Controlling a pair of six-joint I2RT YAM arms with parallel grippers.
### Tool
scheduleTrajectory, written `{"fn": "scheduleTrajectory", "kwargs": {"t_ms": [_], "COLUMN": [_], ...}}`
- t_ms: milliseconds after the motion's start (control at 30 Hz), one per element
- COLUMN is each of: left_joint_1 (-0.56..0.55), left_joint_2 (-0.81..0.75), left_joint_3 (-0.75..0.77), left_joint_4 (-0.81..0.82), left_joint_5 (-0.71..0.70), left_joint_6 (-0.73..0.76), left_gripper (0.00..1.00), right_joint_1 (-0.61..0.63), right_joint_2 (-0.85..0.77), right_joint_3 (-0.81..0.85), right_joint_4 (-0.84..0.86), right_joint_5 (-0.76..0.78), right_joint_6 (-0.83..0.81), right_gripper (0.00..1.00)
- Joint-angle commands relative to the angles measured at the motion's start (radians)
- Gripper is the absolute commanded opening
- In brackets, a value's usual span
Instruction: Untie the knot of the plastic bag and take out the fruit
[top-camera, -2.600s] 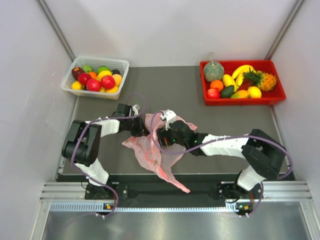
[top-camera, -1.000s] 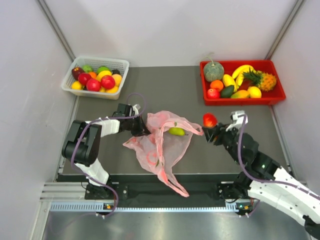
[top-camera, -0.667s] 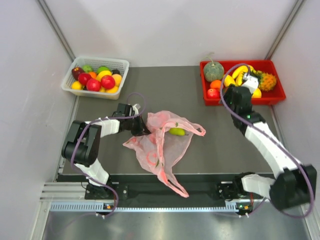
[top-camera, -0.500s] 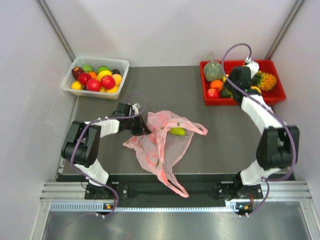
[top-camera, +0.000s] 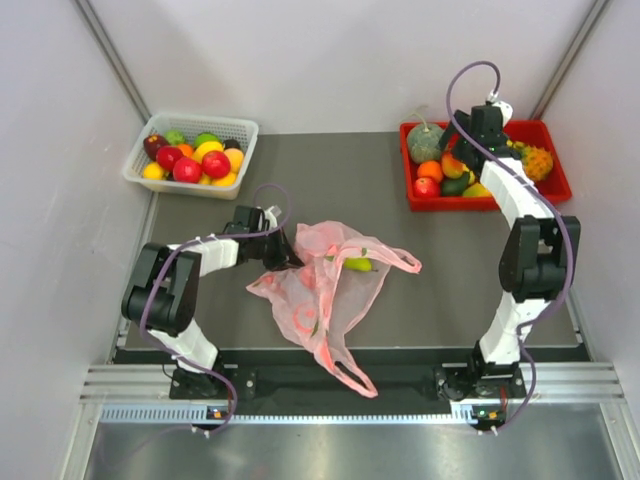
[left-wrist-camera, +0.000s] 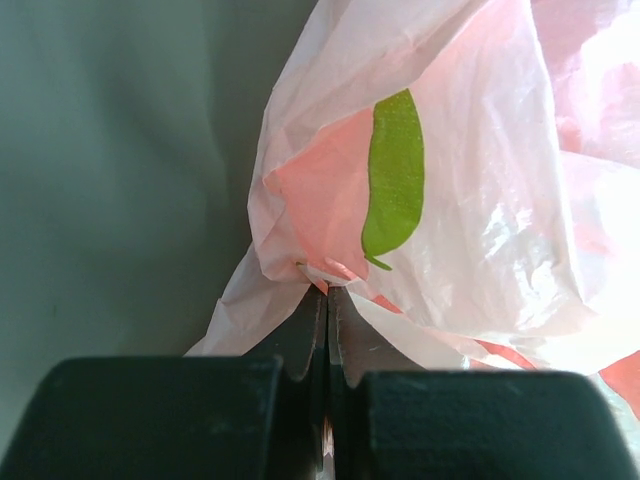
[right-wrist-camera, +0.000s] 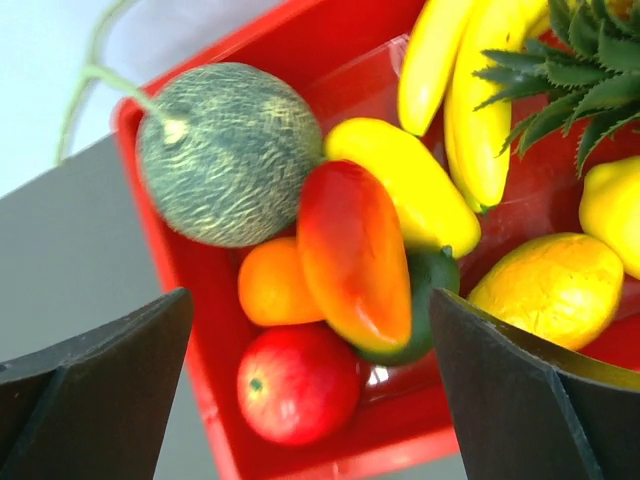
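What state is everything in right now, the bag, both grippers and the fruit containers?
plastic bag: open, lying slack
green fruit: inside the bag
left gripper: shut on the bag's edge
right gripper: open, empty, above the red bin
red bin: holds fruit
white basket: full of fruit

Readable text: we find none in any view.
On the plastic bag (top-camera: 335, 290): we see red marks (top-camera: 302, 314) printed on its pink film, too small and crumpled for us to read.
Left wrist view: we see a green mark (left-wrist-camera: 395, 175), a curved leaf-like shape.
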Motion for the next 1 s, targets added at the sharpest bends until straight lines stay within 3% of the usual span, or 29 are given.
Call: {"fn": "scheduleTrajectory", "kwargs": {"t_ms": [0, 133, 333, 533, 633, 800, 967], "left_joint_1": [-0.003, -0.012, -0.075, -0.103, -0.118, -0.121, -0.118], "left_joint_2": [-0.053, -0.112, -0.250, -0.316, -0.349, -0.304, -0.213], "left_joint_3": [0.025, 0.024, 0.048, 0.062, 0.062, 0.058, 0.036], "left_joint_4": [0.036, 0.022, -0.047, -0.086, -0.086, -0.084, -0.029], "left_joint_5": [0.034, 0.039, 0.008, -0.001, -0.015, -0.055, -0.069], "left_joint_6": [0.000, -0.009, -0.015, -0.033, -0.038, -0.027, -0.035], "left_gripper": [0.00, 0.00, 0.00, 0.00, 0.00, 0.00, 0.00], "right_joint_1": [-0.009, 0.014, 0.190, 0.309, 0.310, 0.310, 0.309], "right_joint_2": [-0.199, -0.529, -0.979, -1.484, -1.671, -1.710, -1.656], "right_joint_3": [-0.053, -0.367, -0.757, -0.971, -0.965, -0.923, -0.988], "right_joint_4": [0.029, 0.031, -0.094, -0.274, -0.368, -0.439, -0.450], "right_joint_5": [-0.061, -0.193, -0.247, -0.425, -0.524, -0.572, -0.692], "right_joint_6": [-0.021, -0.038, -0.088, -0.081, -0.072, -0.035, -0.041], "right_gripper": [1.00, 1.00, 1.00, 0.97, 0.94, 0.87, 0.67]}}
